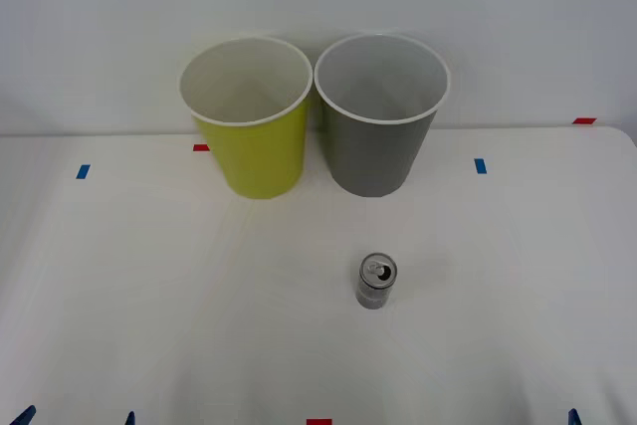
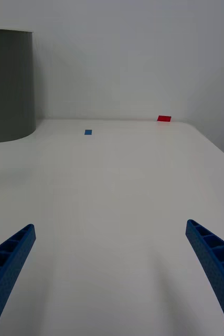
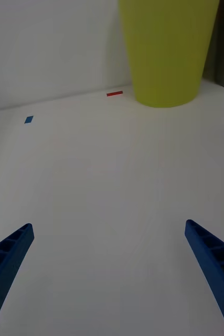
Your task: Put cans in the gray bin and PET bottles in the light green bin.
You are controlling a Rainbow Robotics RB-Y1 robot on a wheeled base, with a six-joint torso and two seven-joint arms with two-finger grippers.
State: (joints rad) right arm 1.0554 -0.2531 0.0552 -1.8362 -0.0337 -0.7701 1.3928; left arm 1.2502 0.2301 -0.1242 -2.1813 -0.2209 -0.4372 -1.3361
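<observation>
— Where's the can (image 1: pixel 376 281)?
— Upright on the white table (image 1: pixel 149 296), in front of the gray bin (image 1: pixel 380 116) and apart from it; the light green bin (image 1: pixel 249 118) stands just beside the gray one.
— And the arms?
— Left gripper (image 3: pixel 109 262) and right gripper (image 2: pixel 109 262) both low over bare tabletop, fingers spread wide, holding nothing.

Before me lies the white counter (image 1: pixel 149 306). Along its far edge I see a blue tape mark (image 1: pixel 83 171) leftward, another blue mark (image 1: pixel 481 165) rightward, and a red mark (image 1: pixel 584 120), perhaps tape too, at the far right corner.
</observation>
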